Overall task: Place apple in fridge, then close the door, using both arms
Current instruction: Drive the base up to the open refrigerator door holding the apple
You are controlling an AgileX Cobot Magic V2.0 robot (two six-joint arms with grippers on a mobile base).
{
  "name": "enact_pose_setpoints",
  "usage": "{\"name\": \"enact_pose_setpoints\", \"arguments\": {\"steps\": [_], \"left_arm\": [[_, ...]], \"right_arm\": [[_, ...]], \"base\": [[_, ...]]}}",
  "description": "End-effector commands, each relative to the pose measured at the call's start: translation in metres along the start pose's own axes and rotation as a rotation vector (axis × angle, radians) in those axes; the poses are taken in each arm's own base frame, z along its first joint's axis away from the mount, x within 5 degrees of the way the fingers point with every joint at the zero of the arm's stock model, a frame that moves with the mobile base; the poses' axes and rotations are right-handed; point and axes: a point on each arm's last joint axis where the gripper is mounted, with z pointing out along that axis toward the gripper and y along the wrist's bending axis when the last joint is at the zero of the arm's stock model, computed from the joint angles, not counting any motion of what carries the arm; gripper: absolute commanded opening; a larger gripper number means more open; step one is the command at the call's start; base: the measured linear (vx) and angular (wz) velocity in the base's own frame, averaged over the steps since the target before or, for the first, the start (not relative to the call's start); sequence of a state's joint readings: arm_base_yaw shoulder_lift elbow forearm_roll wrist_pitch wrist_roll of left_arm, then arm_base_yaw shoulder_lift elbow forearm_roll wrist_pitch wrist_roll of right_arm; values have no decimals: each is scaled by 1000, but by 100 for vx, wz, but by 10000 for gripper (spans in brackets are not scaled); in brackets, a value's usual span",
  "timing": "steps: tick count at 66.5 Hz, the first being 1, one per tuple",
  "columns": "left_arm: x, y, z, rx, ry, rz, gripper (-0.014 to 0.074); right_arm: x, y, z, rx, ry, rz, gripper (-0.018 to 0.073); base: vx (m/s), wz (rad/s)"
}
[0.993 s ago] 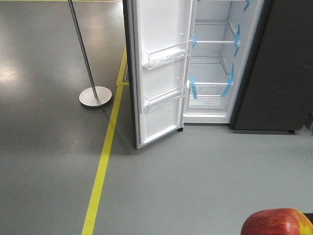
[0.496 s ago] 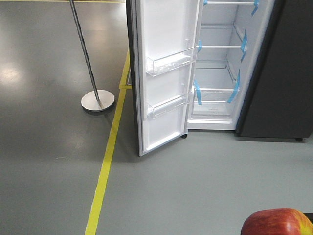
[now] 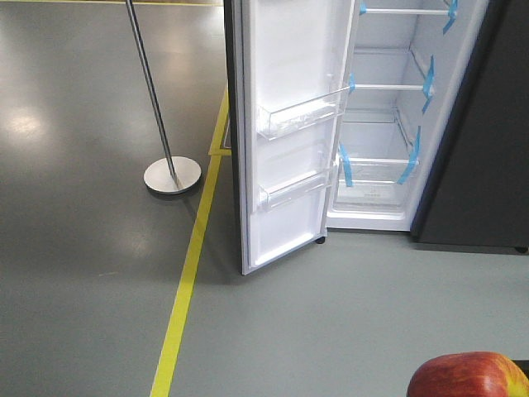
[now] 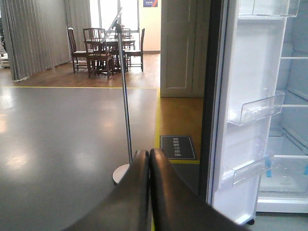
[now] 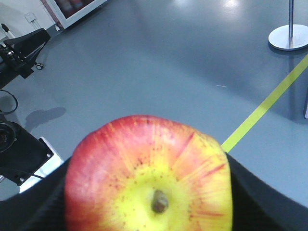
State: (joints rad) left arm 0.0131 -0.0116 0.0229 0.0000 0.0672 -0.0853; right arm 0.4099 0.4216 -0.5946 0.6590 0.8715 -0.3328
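One apple [image 5: 149, 178]: being gripped, stem end toward the wrist camera, between the black fingers [image 5: 262, 207] of the right gripper [image 5: 149, 216], and being shown at the bottom right corner of the front view, well apart from the fridge [image 3: 488, 165]. One fridge: being presented with its door [image 3: 289, 124] swung wide to the left and white shelves exposed, bare grey floor [image 3: 347, 314] being left open between the apple and the cabinet's lower edge, while a yellow line [image 3: 186, 289] and a round-based pole [image 3: 172, 175] are being seen left of the door's edge. One left gripper [image 4: 149, 161]: fingers being held pressed together with nothing between them, pointed toward the pole's base.
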Motion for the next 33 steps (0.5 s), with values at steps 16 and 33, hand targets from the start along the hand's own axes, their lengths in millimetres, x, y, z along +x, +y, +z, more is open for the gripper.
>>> {"name": "enact_pose_setpoints", "arguments": {"steps": [16, 33], "left_arm": [[-3, -1, -1, 12, -81, -6, -6], [-3, -1, -1, 12, -81, -6, -6]], "right_arm": [[-13, 3, -4, -9, -88, 6, 331], [-13, 3, -4, -9, -88, 6, 331]], "base": [[9, 4], [10, 2]]}}
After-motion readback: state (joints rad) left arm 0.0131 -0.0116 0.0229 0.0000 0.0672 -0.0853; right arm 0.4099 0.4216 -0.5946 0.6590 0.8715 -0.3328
